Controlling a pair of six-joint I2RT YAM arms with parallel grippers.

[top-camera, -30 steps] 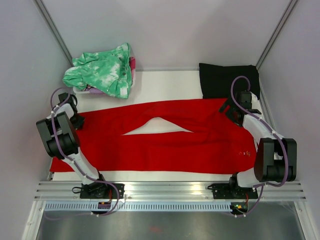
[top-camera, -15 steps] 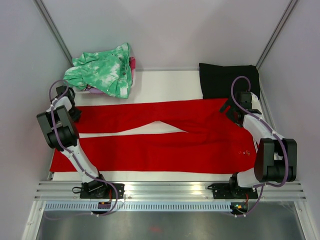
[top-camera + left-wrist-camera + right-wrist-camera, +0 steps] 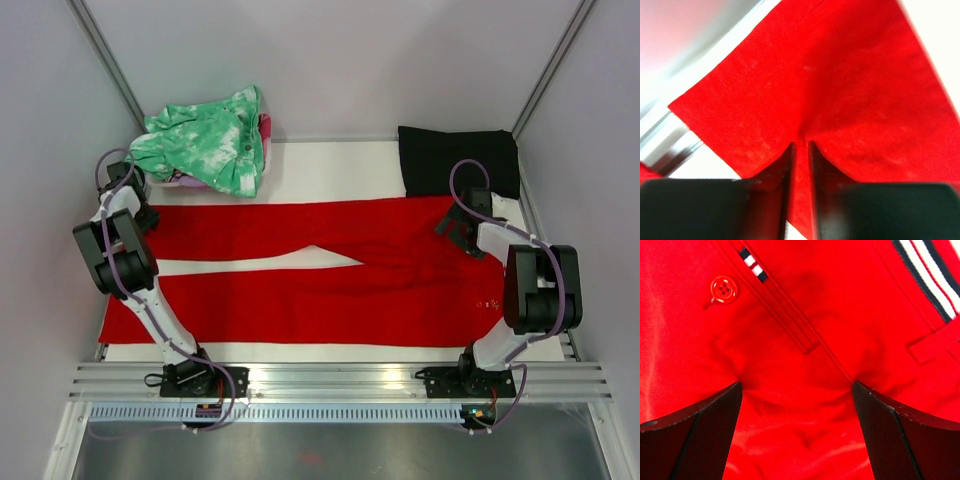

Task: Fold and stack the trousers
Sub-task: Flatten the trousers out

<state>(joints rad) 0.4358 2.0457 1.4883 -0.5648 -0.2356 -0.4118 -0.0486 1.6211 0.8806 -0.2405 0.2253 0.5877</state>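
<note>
The bright red trousers [image 3: 330, 280] lie flat across the white table, legs to the left and waist to the right. My left gripper [image 3: 140, 215] is at the far leg's end. In the left wrist view it [image 3: 801, 145] is just opening to let go of the red fabric [image 3: 840, 90] near the hem. My right gripper [image 3: 458, 228] sits over the waist's far corner. In the right wrist view it [image 3: 797, 387] is open, with its fingers wide apart on the red cloth. A red button [image 3: 723, 289] and the striped waistband trim [image 3: 925, 265] show there.
A green-and-white mottled garment [image 3: 205, 145] is heaped at the back left. A black folded cloth [image 3: 455, 160] lies at the back right, just behind the waist. Grey walls close in both sides. A metal rail [image 3: 340, 380] runs along the near edge.
My left gripper has moved back with the far leg's end, pulling that leg straight. The white gap between the legs has grown long and thin. My right gripper has come down closer to the cloth.
</note>
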